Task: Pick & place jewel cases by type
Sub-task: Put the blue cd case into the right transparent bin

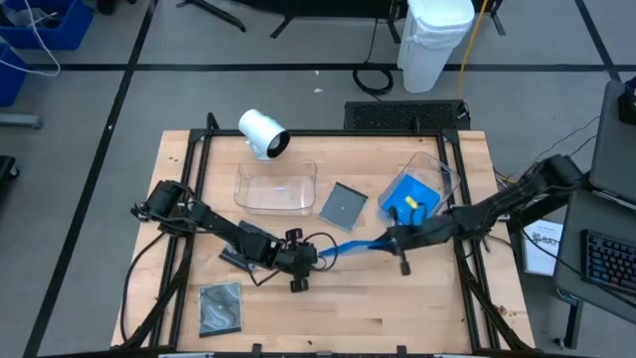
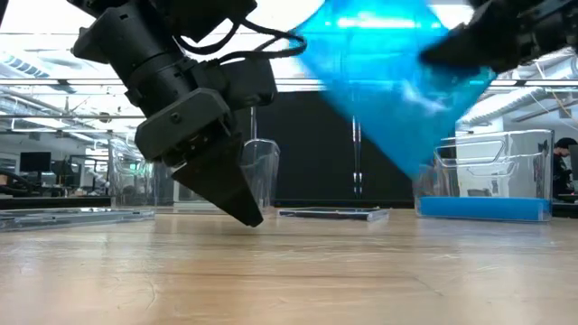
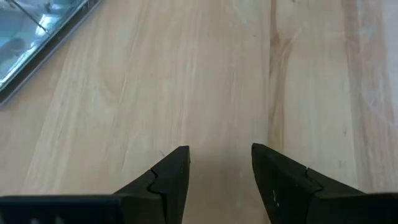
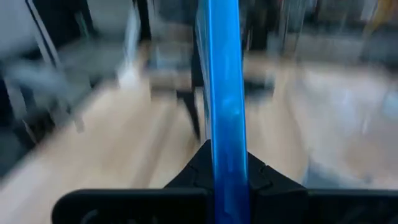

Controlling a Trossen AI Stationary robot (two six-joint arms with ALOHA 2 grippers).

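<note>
High view: the right end effector sits near the middle of the tabletop, its fingers clamped together on the edge of a blue jewel case, which sticks out from it toward the left arm and is lifted clear of the wood. In the right wrist view the same blue case stands edge-on between the two dark fingers. In the low view it hangs tilted above the tabletop as a blue blur.

Just beside it, the left end effector points down at bare wood, fingers apart with nothing between them; the left wrist view shows the gap over plain boards, with a clear jewel case off at one corner.

Other cases: a grey one lies flat between the two clear trays, another lies near the front left corner, and blue ones rest in the right-hand tray. The left-hand tray sits below a white cylinder.

No writing or label can be read on any case.
</note>
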